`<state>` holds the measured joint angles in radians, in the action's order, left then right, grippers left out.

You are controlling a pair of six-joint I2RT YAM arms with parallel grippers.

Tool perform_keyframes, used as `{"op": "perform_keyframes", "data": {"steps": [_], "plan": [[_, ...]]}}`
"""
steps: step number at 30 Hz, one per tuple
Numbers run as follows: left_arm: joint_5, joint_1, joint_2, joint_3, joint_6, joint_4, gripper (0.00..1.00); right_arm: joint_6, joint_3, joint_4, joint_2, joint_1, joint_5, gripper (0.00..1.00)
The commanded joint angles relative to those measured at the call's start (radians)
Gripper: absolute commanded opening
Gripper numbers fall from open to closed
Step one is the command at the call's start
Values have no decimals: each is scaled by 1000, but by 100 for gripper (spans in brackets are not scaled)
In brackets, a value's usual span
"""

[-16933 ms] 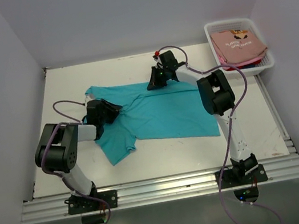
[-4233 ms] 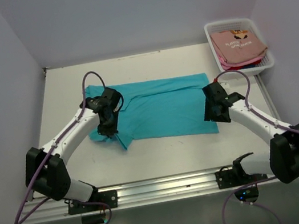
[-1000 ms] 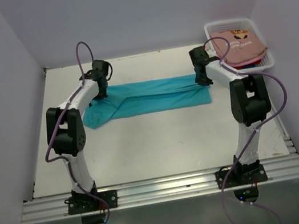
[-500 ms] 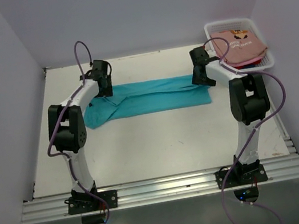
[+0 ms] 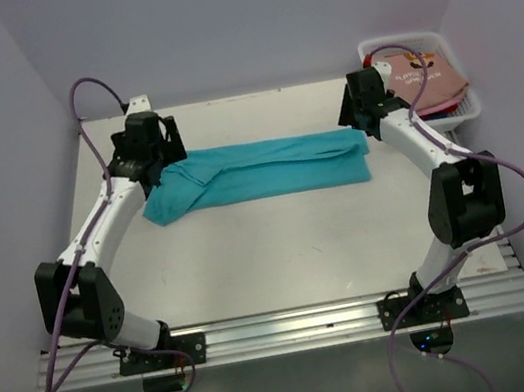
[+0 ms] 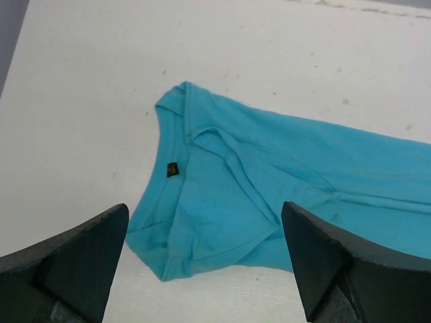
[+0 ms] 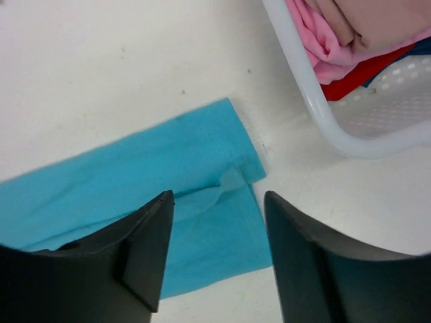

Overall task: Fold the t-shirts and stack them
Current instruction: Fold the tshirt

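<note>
A teal t-shirt (image 5: 267, 168) lies on the white table as a long band folded lengthwise, with its collar end at the left. My left gripper (image 5: 147, 147) hovers open over that collar end (image 6: 202, 168), and nothing sits between its fingers (image 6: 74, 259). At the band's right end (image 7: 141, 178), my right gripper (image 5: 364, 103) also hangs open and empty above the cloth. More t-shirts sit in the white basket: a salmon-pink one (image 5: 424, 76) on top, with pink (image 7: 316, 40) and red (image 7: 360, 70) edges under it.
The white plastic basket (image 5: 416, 34) stands at the far right corner, close beside my right gripper, and its rim (image 7: 306, 94) shows in the right wrist view. Grey walls close in the table on the left, back and right. An aluminium rail runs along the near edge.
Both grippers were shut on the shirt's far edge a second ago. They have since opened, let go and risen, and the left one has drawn back to the left. The shirt stays as a folded band.
</note>
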<state>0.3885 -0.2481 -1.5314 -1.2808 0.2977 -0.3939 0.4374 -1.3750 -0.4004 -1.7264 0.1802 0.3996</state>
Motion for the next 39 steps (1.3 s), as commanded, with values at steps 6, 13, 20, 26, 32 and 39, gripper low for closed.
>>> {"op": "perform_keyframes", "data": {"steps": [6,13,20,26,32,39], "plan": [[-377,-3,-48,129,84,64,16,15,47,15,-10,-2,-102,0],[-625,-2,-90,143,100,161,0,61,117,11,-24,-1,-191,0],[-674,0,-185,115,107,187,0,69,79,-15,-104,-4,-228,0],[-678,0,-234,123,120,217,0,66,-24,-52,-211,-4,-245,0],[-678,6,-275,106,126,240,0,63,-154,-84,-314,-4,-235,0],[-668,12,-334,57,130,259,0,54,-232,-100,-383,-2,-220,0]]}}
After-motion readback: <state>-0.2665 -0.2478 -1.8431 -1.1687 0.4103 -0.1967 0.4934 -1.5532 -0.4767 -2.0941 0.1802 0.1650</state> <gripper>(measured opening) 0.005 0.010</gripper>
